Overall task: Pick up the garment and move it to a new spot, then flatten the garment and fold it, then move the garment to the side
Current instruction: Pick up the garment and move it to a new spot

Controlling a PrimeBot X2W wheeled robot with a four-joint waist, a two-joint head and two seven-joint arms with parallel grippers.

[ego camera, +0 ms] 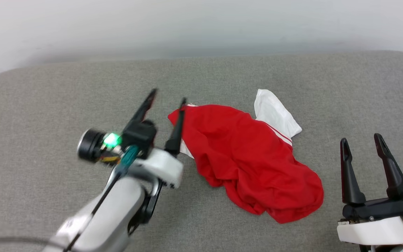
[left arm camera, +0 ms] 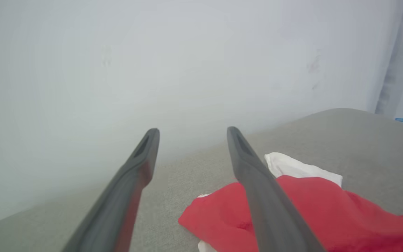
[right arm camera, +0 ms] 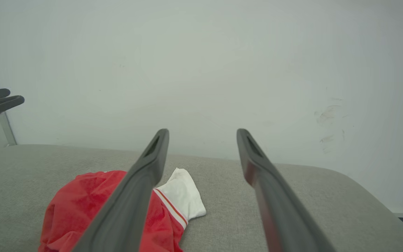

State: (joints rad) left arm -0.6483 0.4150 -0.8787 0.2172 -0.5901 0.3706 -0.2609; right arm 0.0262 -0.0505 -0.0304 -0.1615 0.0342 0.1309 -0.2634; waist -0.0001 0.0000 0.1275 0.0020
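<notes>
garment (ego camera: pixel 247 157) heaped on grey cushion (ego camera: pixel 47 105); open surface left, right; wall (ego camera: pixel 187 24) behind.

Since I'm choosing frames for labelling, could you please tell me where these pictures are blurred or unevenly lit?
Head view: the left gripper and its arm are smeared, while the shirt and the right gripper are crisp. Left wrist view: soft throughout, fingers hazy. Right wrist view: fingers blurred, shirt sharper. Lighting is even everywhere, with no glare.
</notes>
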